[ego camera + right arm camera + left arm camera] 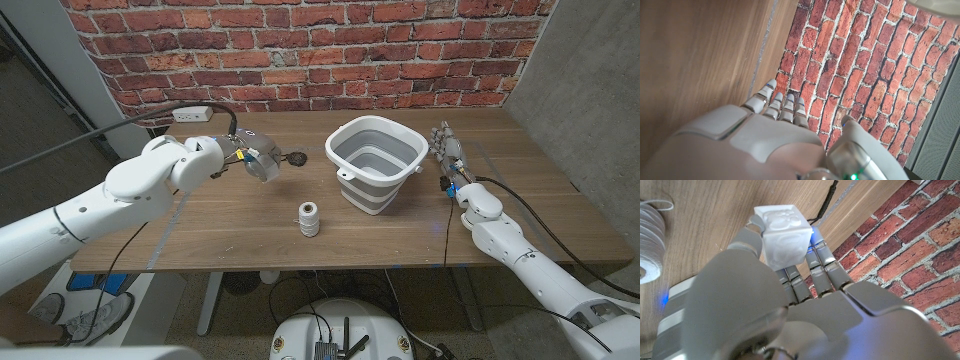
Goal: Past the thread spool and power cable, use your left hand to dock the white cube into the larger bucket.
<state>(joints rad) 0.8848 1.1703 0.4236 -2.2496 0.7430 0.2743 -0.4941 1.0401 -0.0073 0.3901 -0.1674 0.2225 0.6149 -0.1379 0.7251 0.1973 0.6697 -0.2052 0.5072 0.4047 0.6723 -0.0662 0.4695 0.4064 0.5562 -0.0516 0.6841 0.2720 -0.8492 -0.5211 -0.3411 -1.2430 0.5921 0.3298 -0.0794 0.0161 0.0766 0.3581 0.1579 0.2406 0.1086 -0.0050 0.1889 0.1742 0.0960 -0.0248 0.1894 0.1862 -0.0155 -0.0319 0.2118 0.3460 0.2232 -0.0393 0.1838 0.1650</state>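
A: Cube status?
B: The left hand (258, 160) grips the white cube (783, 233) above the table (200, 215), left of the bucket (376, 163). It looks rigid, light, embossed; opposing flat faces suit holding. Right hand (447, 150): empty, fingers straight

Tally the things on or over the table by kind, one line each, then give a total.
Bucket: 1
Thread spool: 1
White cube, held in the left hand: 1
Black cable: 1
Power strip at the table's far edge: 1
Total: 5
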